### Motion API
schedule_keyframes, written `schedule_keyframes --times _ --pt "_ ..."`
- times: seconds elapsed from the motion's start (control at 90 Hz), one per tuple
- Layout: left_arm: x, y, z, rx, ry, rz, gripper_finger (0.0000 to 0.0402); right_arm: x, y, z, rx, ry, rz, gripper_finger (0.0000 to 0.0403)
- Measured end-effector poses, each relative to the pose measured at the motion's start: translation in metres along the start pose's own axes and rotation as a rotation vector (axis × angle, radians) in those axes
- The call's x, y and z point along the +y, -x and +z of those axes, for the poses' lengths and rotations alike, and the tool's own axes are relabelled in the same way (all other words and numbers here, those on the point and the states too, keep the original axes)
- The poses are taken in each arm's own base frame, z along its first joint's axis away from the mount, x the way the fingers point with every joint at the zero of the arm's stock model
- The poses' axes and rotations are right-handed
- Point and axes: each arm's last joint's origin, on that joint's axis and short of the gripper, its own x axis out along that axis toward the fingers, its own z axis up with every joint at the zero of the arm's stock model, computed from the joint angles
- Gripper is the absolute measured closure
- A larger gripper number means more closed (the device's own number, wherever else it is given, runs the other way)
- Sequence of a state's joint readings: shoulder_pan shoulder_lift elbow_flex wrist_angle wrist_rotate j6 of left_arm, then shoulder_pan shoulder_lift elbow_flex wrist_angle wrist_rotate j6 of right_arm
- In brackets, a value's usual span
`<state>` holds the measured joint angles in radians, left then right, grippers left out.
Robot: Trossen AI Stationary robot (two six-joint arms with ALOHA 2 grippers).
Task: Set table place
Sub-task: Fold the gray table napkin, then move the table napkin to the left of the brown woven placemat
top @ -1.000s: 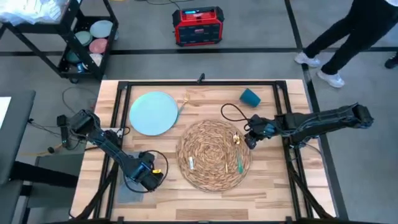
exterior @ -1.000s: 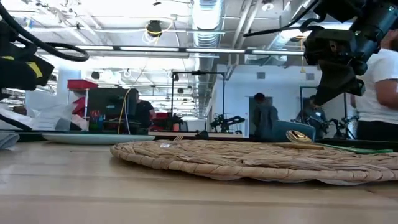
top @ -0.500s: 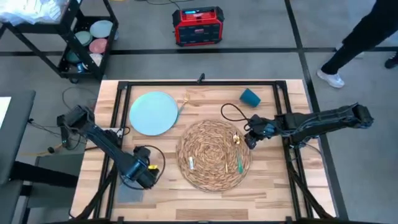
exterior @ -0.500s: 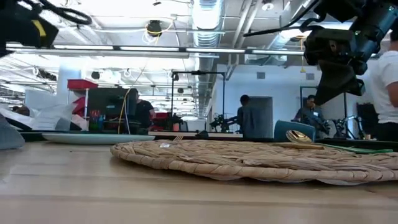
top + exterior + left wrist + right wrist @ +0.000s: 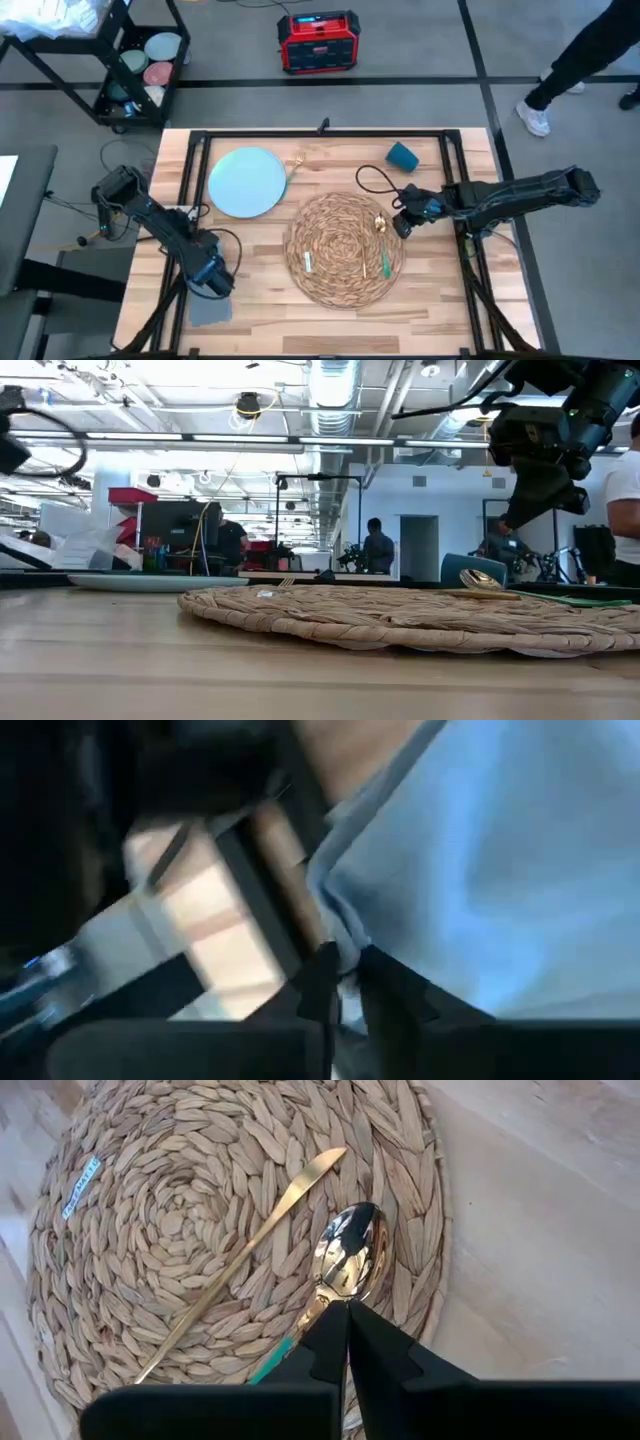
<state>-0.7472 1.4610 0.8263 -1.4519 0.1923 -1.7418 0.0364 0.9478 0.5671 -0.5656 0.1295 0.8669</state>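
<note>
Now the right pincer hovers by a gold spoon on the wicker placemat; left pincer nips the grey napkin.

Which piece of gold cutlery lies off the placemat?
The fork: it lies on bare table beside the blue plate, while spoon and knife rest on the wicker placemat.

Right gripper fingers closed, left gripper seemingly closed (blurred)

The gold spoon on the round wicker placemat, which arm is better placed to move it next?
The right gripper hovers beside the gold spoon; the left gripper is at the grey cloth napkin.
</note>
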Motion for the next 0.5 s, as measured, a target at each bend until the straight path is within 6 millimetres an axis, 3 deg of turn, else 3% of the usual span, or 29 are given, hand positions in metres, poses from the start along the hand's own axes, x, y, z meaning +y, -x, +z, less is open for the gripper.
schedule_keyframes --times 0.144,0.311,0.411,0.5 --pt "0.017 0.017 0.003 -0.087 0.049 -0.07 0.0289 0.0 0.0 0.0 0.001 0.0 -0.001 0.0403" --pt "0.033 0.036 0.006 -0.171 0.192 -0.309 0.0228 0.0 0.0 0.0 0.003 0.001 -0.001 0.0403" --pt "0.026 0.038 0.002 -0.122 0.237 -0.445 0.0221 0.0 0.0 -0.001 0.009 0.005 -0.001 0.0403" --pt "0.015 0.035 -0.004 -0.118 0.224 -0.458 0.0245 0.0 0.0 -0.001 0.009 0.011 -0.001 0.0403"
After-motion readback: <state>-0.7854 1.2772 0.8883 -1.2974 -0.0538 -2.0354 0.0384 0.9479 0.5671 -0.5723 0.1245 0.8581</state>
